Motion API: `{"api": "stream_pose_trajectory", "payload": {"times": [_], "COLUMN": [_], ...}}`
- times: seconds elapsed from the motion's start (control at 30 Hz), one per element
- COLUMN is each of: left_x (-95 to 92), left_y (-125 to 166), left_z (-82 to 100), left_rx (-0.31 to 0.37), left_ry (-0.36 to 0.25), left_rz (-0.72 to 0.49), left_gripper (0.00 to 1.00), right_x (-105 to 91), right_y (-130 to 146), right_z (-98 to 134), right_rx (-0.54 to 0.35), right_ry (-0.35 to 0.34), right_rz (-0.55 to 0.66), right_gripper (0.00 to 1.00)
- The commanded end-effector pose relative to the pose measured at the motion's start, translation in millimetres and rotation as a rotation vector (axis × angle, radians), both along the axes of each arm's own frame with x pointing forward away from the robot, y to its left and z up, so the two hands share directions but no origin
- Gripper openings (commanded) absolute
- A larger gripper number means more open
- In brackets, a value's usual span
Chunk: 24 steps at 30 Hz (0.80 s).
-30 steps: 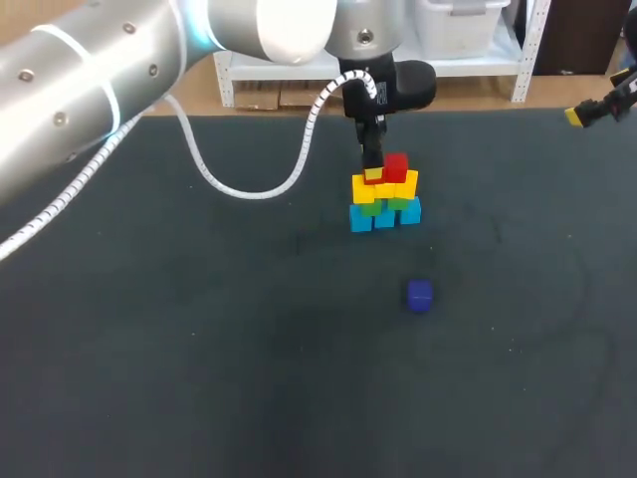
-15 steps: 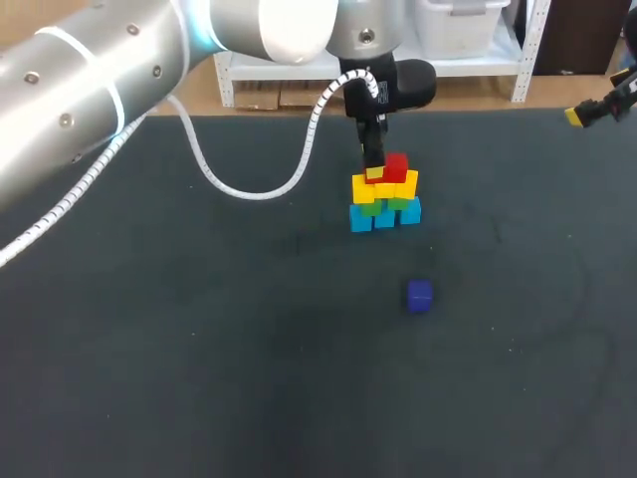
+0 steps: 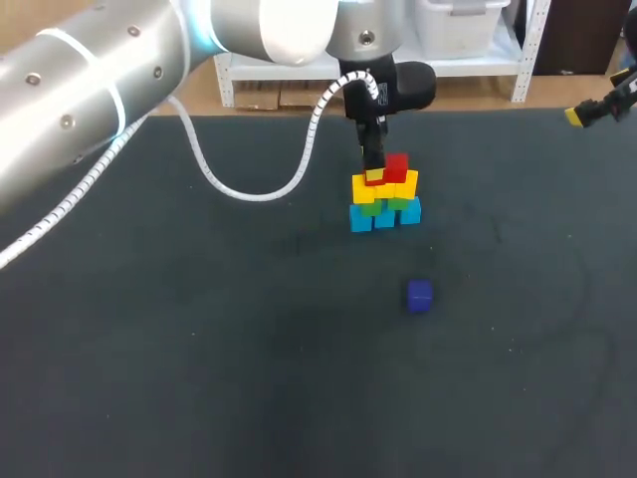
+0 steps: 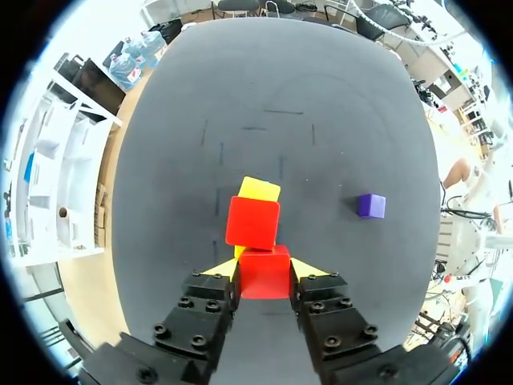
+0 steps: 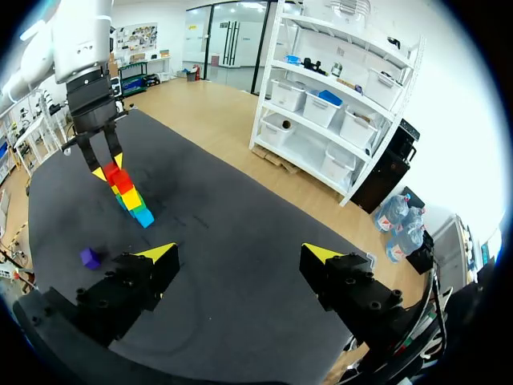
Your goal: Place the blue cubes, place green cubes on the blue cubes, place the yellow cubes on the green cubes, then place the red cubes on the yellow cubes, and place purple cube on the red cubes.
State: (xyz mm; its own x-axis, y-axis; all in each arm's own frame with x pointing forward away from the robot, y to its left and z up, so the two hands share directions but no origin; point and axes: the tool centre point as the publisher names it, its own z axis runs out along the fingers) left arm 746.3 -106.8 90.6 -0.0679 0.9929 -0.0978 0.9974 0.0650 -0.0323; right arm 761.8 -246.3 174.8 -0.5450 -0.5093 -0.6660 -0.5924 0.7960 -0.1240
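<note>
While the left arm (image 3: 100, 90) reaches over the worktop (image 3: 199, 349) from the left side, its jaws are clamped on a red cube (image 4: 264, 273), with a yellow-tipped finger (image 4: 218, 269) pressed against each of two opposite faces. That cube sits at the top of a small stack (image 3: 384, 194) toward the far middle of the worktop, just beside the other red cube (image 4: 253, 223), which lies directly ahead of the jaws and appears to touch the held one. Whether the held cube rests on the layer beneath or hangs just above it cannot be told. The stack is built in tiers: blue cubes (image 3: 385, 217) on the worktop, green cubes (image 3: 382, 206) on them, yellow cubes (image 3: 390, 187) over the green, and the red ones on top. A purple cube (image 3: 419, 295) lies alone on the worktop, well apart from the stack and nearer the camera in the head view. The right arm (image 3: 622, 95) hangs at the far right corner of the worktop, well away from the cubes. Its jaws stand wide apart, the yellow fingertips (image 5: 157, 255) holding nothing between them.
</note>
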Motion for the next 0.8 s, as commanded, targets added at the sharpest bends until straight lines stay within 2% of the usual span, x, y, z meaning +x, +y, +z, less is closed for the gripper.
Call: {"api": "stream_pose_trajectory", "payload": {"times": [0.03, 0.1, 0.5, 0.57, 0.67, 0.8], "left_x": [2.9, 3.2, 4.2, 4.6, 5.2, 6.4], "left_y": [-1.4, -1.7, -3.4, -3.7, -3.7, -3.6], "left_z": [0.5, 0.4, 0.8, 0.7, 0.8, 0.3], "left_rx": [0.002, 0.002, 0.002, 0.009, 0.013, 0.017], "left_ry": [0.005, 0.004, -0.001, -0.008, -0.016, -0.025], "left_rz": [-0.003, -0.004, -0.008, -0.01, -0.013, -0.017], "left_gripper": [0.35, 0.38, 0.4, 0.37, 0.22, 0.24], "right_x": [-1.5, -1.5, -1.5, -1.5, -1.5, -1.5], "right_y": [0.8, 0.8, 0.8, 0.8, 0.8, 0.8], "right_z": [0.1, 0.1, 0.1, 0.1, 0.1, 0.1], "right_rx": [-0.003, -0.003, -0.003, -0.003, -0.003, -0.003], "right_ry": [-0.003, -0.003, -0.003, -0.003, -0.003, -0.003], "right_rz": [-0.005, -0.005, -0.005, -0.005, -0.005, -0.005], "right_gripper": [1.0, 1.0, 1.0, 1.0, 1.0, 1.0]}}
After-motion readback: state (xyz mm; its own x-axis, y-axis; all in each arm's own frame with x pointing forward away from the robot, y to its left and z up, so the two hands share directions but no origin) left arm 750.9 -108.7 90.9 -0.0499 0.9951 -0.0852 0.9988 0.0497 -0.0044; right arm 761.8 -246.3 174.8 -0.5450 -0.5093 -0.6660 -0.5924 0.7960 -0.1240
